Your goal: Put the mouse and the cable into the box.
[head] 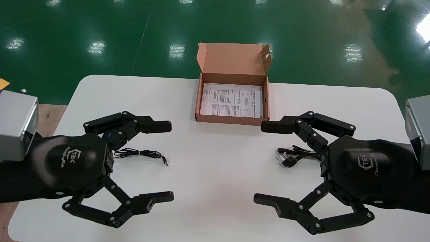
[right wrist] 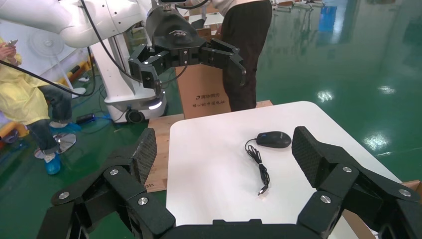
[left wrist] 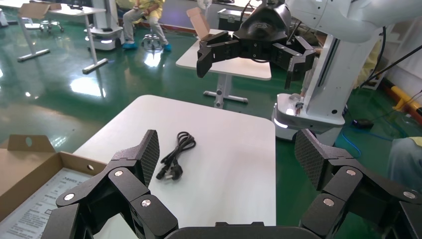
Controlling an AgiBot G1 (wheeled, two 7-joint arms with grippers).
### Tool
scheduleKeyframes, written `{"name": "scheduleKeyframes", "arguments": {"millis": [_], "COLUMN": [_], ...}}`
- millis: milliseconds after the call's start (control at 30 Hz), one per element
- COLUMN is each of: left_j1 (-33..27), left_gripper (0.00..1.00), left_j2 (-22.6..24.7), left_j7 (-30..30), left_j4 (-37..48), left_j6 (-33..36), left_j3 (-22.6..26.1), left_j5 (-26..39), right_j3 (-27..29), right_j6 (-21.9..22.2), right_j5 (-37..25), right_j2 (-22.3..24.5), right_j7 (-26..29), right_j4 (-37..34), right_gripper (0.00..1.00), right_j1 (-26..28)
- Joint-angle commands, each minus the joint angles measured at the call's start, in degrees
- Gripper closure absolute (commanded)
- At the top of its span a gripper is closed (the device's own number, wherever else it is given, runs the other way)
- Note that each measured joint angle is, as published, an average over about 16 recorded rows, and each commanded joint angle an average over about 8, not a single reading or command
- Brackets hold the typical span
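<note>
An open brown cardboard box [head: 198, 101] stands at the table's far middle, with a printed sheet [head: 231, 100] lying flat inside. My left gripper [head: 166, 161] hovers open over the left side. It covers the black mouse [right wrist: 274, 139] in the head view, where only the mouse's thin cord [head: 141, 153] trails out to a USB plug. My right gripper [head: 263, 163] hovers open over the right side, above a coiled black power cable [head: 291, 156], also seen in the left wrist view [left wrist: 175, 153]. Both grippers hold nothing.
The white table [head: 215, 174] has rounded corners and sits on a green floor. The box's lid [head: 231, 57] stands upright at the back. A wooden pallet [right wrist: 160, 149] lies beside the table's left end. Other robots and people are far behind.
</note>
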Motion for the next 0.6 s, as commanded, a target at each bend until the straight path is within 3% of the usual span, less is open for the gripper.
{"name": "scheduleKeyframes", "arguments": {"millis": [33, 167, 300, 467, 600], "left_j1": [0.25, -1.69, -6.89, -15.14, -21.29], "left_gripper": [0.0, 0.0, 0.0, 0.0, 0.0], "left_j2": [-0.03, 0.21, 1.18, 3.8, 7.4], "left_j7": [0.03, -0.12, -0.52, 0.83, 5.41], "left_j4": [-0.03, 0.38, 2.47, 8.39, 16.0], "left_j6": [-0.15, 1.12, 3.64, 4.45, 3.41], "left_j3": [-0.18, 1.21, 5.35, 12.86, 18.0], "left_j5": [-0.33, 2.26, 8.88, 20.57, 30.87], "right_j3": [0.01, -0.06, -0.63, -2.77, -5.32], "right_j6": [0.0, -0.08, -0.95, -2.65, -2.78], "right_j5": [0.09, -1.02, -5.66, -15.95, -24.95], "right_j2": [-0.02, 0.17, 0.65, 0.96, -0.14], "right_j7": [0.09, -1.02, -5.76, -16.33, -25.87], "right_j4": [0.0, -0.07, -1.12, -6.72, -14.93], "right_gripper": [0.0, 0.0, 0.0, 0.0, 0.0], "right_j1": [-0.03, 0.27, 1.55, 4.49, 8.04]}}
